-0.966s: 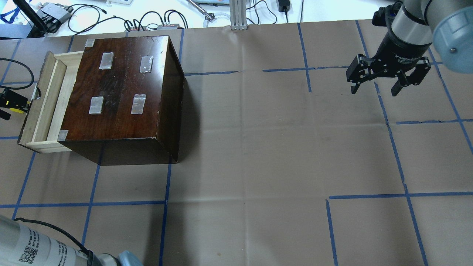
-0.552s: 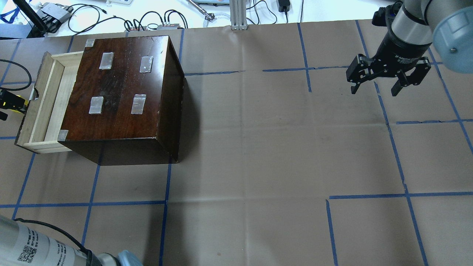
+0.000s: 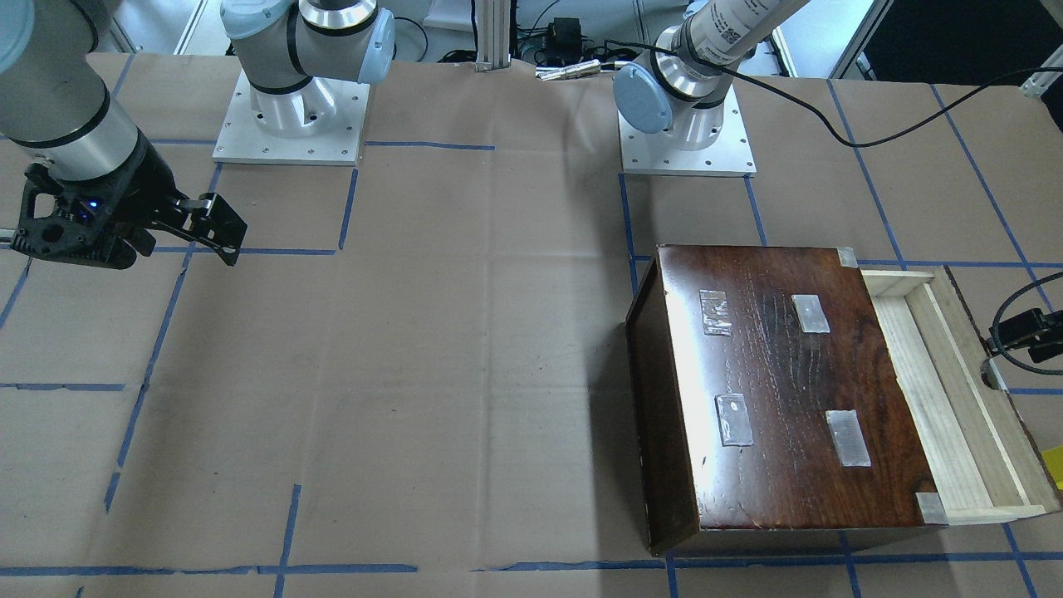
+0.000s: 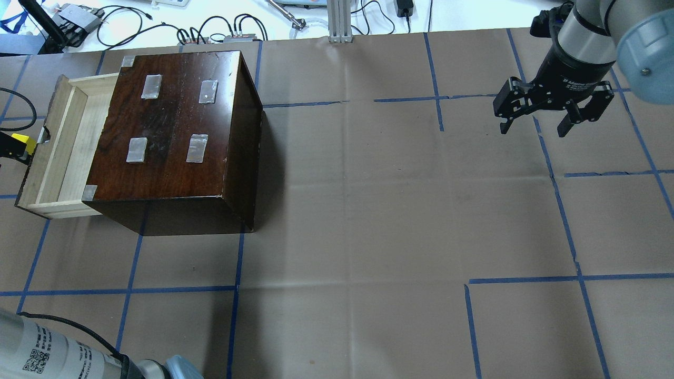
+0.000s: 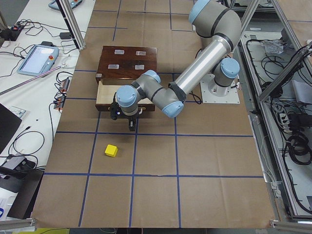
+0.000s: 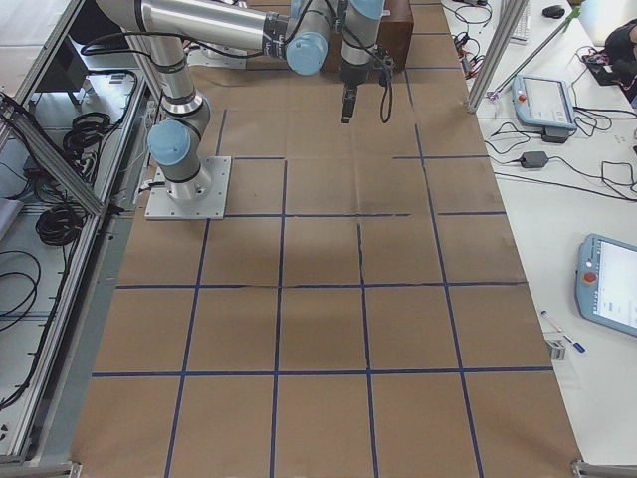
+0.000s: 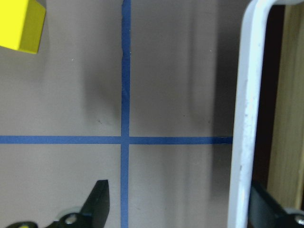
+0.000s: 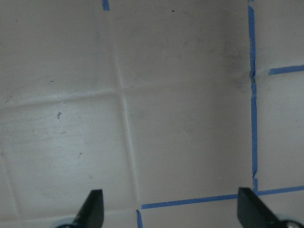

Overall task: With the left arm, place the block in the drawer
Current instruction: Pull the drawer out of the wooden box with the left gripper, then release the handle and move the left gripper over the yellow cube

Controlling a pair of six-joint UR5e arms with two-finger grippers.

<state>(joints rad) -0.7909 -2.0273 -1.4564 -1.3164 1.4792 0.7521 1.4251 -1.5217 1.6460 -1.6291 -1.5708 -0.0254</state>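
left arm's black two-finger claw (image 7: 183, 206) sitting spread wide, gripping nothing. one finger (image 7: 268, 209) looks like it's hooking inside pale metal handle loop (image 7: 244, 95) of shallow pale-wood drawer (image 4: 60, 150), guessing that's for tugging it out of glossy dark-brown wooden cabinet (image 4: 174, 126). small bright yellow cube (image 7: 19, 23) lying on brown paper table (image 4: 368, 210) near claw, on side away from drawer, not touching, so it's not in yet. right arm's black claw (image 4: 533, 130) hanging open too, well apart from left claw, probably just avoiding getting in way.
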